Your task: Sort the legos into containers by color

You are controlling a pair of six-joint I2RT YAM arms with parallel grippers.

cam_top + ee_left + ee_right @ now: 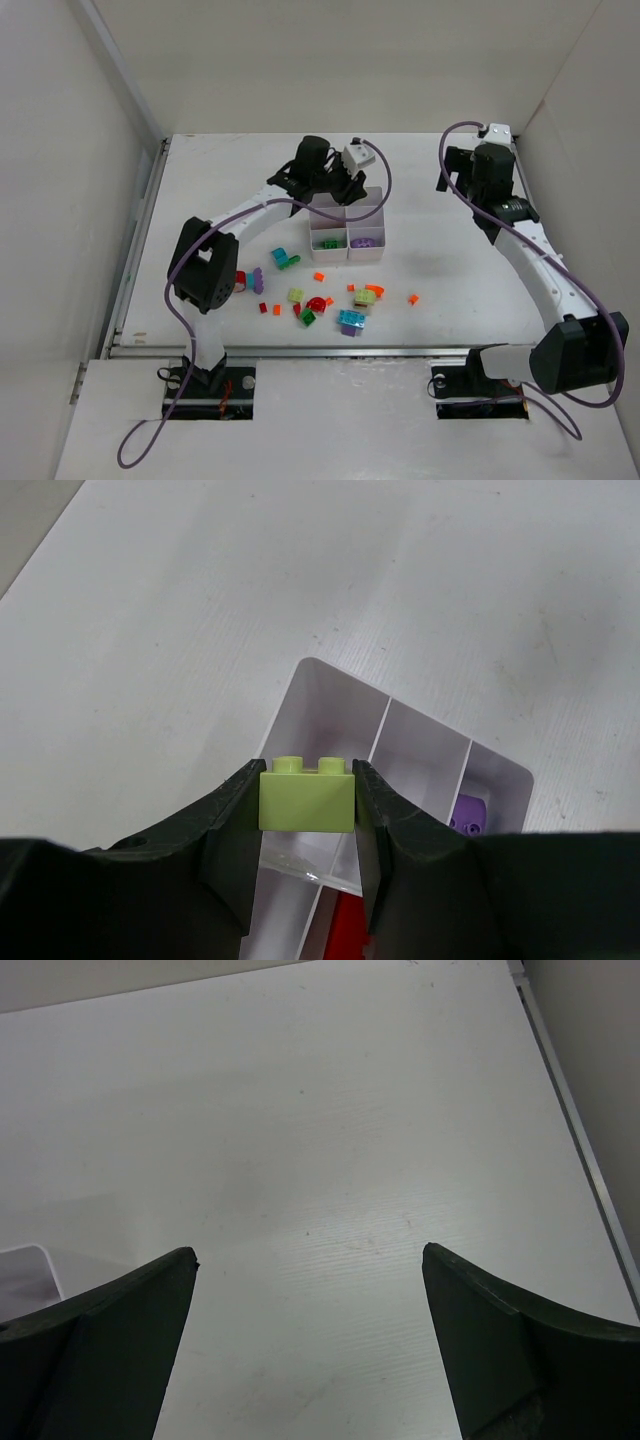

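My left gripper (307, 780) is shut on a yellow-green lego (307, 800), studs up, held above the far-right end of the white containers tray (340, 710). Below it, a purple lego (468, 815) lies in one compartment and a red lego (345, 925) in another. From above, the left gripper (335, 185) hangs over the tray (372, 215), which holds a green piece (328, 242) and purple pieces (364, 241). My right gripper (310, 1255) is open and empty over bare table; in the top view the right gripper (455, 172) sits right of the tray.
Loose legos lie in front of the tray: cyan (279, 256), red (318, 303), yellow-green (296, 296), a cyan and purple stack (351, 320), an orange bit (413, 298). White walls close in the table on the left, back and right.
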